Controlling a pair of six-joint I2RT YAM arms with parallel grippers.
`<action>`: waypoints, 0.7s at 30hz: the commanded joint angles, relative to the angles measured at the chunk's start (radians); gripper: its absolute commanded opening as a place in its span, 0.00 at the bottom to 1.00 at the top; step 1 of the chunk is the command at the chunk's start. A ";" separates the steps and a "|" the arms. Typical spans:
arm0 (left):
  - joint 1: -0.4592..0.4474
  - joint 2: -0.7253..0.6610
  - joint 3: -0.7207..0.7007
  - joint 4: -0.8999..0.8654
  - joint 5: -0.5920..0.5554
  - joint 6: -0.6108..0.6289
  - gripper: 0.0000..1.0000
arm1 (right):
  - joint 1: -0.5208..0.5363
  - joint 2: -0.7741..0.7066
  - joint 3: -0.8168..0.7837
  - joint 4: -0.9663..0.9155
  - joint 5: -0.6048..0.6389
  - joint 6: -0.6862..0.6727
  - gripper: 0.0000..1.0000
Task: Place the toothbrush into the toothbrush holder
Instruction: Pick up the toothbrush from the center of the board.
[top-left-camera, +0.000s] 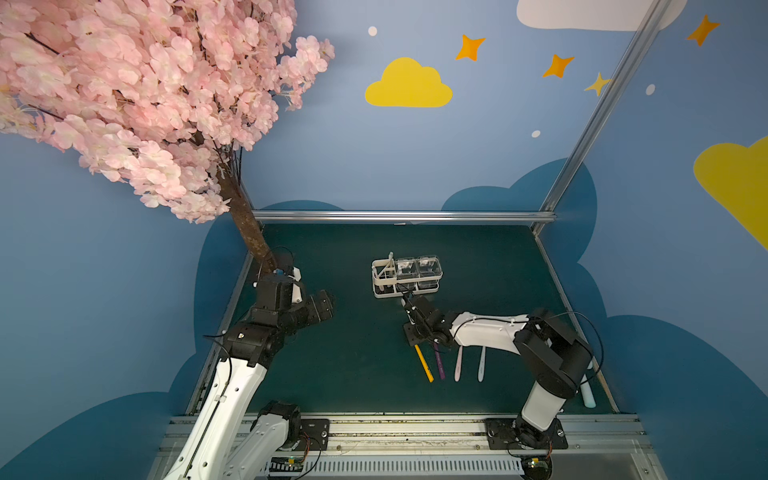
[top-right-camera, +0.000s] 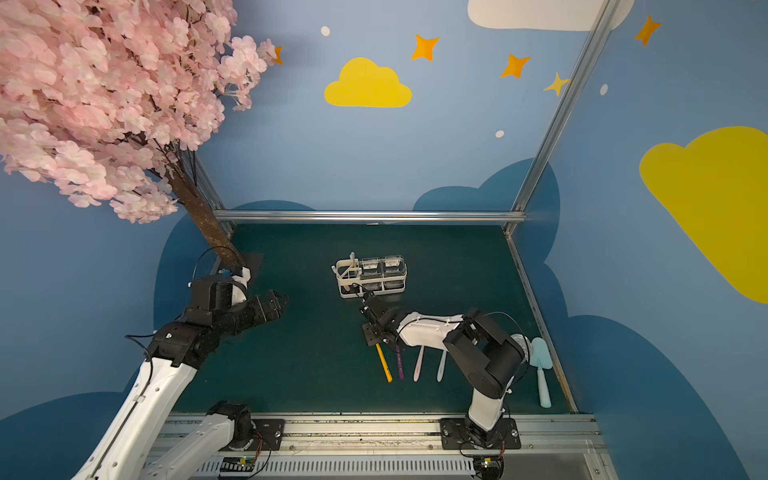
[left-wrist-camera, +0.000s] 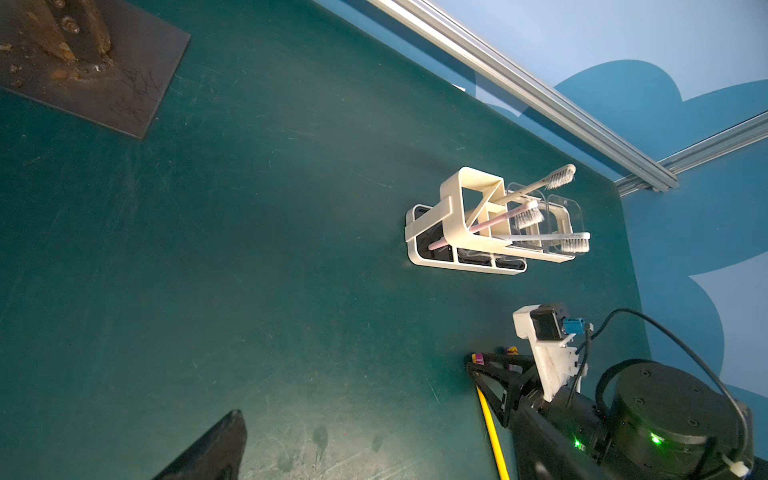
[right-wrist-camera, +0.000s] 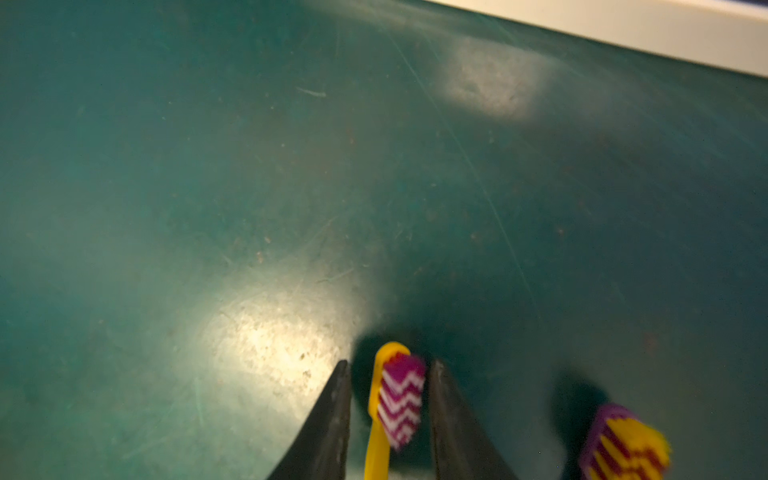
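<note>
A yellow toothbrush (top-left-camera: 424, 363) (top-right-camera: 383, 362) lies on the green table mat, its magenta-and-white bristle head (right-wrist-camera: 401, 401) between the two fingers of my right gripper (right-wrist-camera: 390, 365) (top-left-camera: 415, 338). The jaws straddle the head with a thin gap on each side, so they stand open around it. The white toothbrush holder (top-left-camera: 376, 266) (top-right-camera: 345, 266) (left-wrist-camera: 453, 199) stands just beyond, with three brushes leaning in its slot section. My left gripper (top-left-camera: 328, 301) (top-right-camera: 282, 299) hovers wide open and empty at the left; both fingers show in its wrist view.
A purple toothbrush (top-left-camera: 439, 365) (right-wrist-camera: 623, 444), a pink one (top-left-camera: 458, 365) and a pale blue one (top-left-camera: 481, 365) lie beside the yellow one. A light blue trowel (top-right-camera: 542, 374) lies by the right edge. The tree trunk (top-left-camera: 249, 224) stands on a plate (left-wrist-camera: 95, 62) at the back left.
</note>
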 joint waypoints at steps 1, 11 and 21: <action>0.004 0.002 -0.001 -0.005 -0.002 0.006 1.00 | -0.008 0.022 -0.004 -0.055 0.005 0.010 0.29; 0.004 0.002 -0.002 -0.004 0.001 0.006 1.00 | -0.008 0.012 -0.010 -0.046 -0.012 0.022 0.14; 0.004 0.012 -0.002 -0.002 0.009 0.006 1.00 | -0.007 -0.045 0.024 -0.061 -0.022 0.019 0.00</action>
